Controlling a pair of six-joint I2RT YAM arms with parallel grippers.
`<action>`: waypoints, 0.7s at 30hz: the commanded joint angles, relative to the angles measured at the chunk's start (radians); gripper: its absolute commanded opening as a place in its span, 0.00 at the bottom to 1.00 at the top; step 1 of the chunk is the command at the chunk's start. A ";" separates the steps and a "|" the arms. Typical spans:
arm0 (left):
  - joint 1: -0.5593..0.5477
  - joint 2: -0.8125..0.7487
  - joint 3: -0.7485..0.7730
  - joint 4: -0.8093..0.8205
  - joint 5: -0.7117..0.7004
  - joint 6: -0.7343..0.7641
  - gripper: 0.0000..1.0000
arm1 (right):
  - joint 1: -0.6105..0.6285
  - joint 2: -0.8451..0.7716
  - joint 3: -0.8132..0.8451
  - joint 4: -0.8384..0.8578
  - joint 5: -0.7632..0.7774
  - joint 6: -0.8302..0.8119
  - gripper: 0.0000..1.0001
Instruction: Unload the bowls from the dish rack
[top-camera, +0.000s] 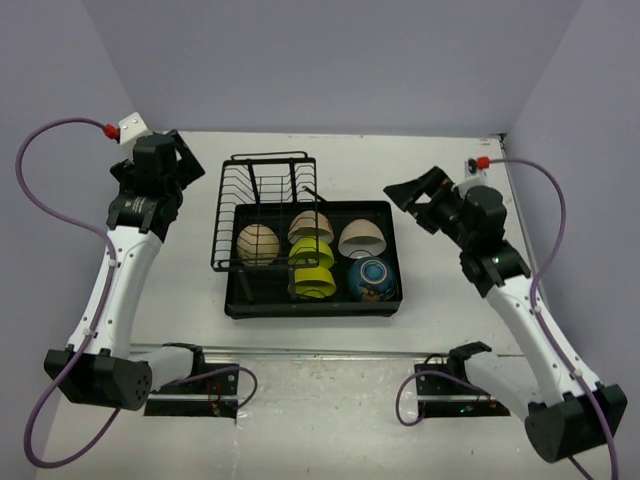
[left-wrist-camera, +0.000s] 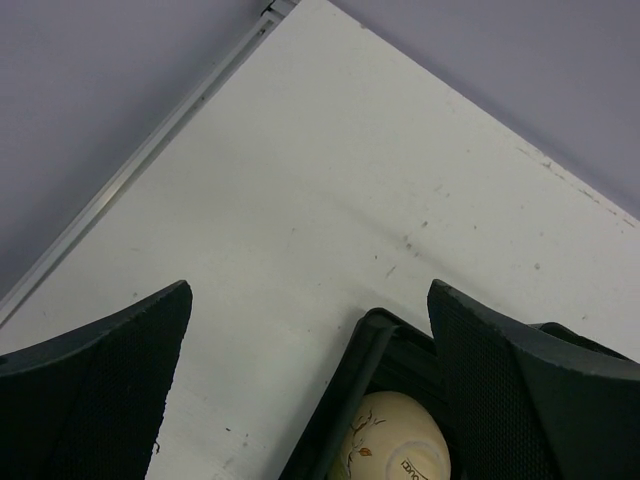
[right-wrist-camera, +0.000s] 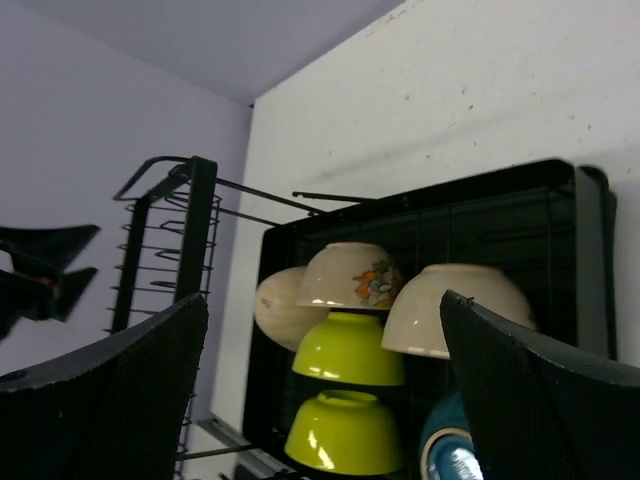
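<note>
The black wire dish rack (top-camera: 310, 312) on the white worktop (top-camera: 450, 290) holds in its tray two tan bowls (top-camera: 258, 243), two lime-green bowls (top-camera: 313, 282), a cream-white bowl (top-camera: 362, 238) and a glossy blue bowl (top-camera: 371, 278). The left pincer (left-wrist-camera: 310, 287) and right pincer (right-wrist-camera: 325, 297) both gape wide, empty.

We saw the dish rack (top-camera: 262, 200) as thin black wire, smooth with a faint sheen, joined to a tray (top-camera: 310, 312) of matt black plastic. Inside that rack the blue bowl (top-camera: 372, 278) was glossy glaze, the lime-green bowls (top-camera: 313, 252) were smooth and softly shiny, and the tan bowl (top-camera: 258, 243) and cream-white bowl (top-camera: 362, 238) looked duller. Around the rack the bench (left-wrist-camera: 330, 200) was matt white, finely scuffed and specked. The right pincer (right-wrist-camera: 325, 300) and left pincer (left-wrist-camera: 310, 300) had pads (right-wrist-camera: 100, 400) of dark, finely dimpled matt facing.
</note>
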 joint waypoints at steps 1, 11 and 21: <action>0.010 -0.052 -0.009 -0.015 -0.021 -0.039 1.00 | 0.041 -0.124 -0.121 0.285 0.222 0.378 0.97; 0.008 -0.049 0.008 -0.067 0.006 -0.143 1.00 | 0.202 -0.032 -0.164 0.052 0.409 0.930 0.98; 0.008 -0.003 0.089 -0.093 0.043 -0.184 1.00 | 0.434 -0.011 -0.255 0.115 0.633 0.907 0.88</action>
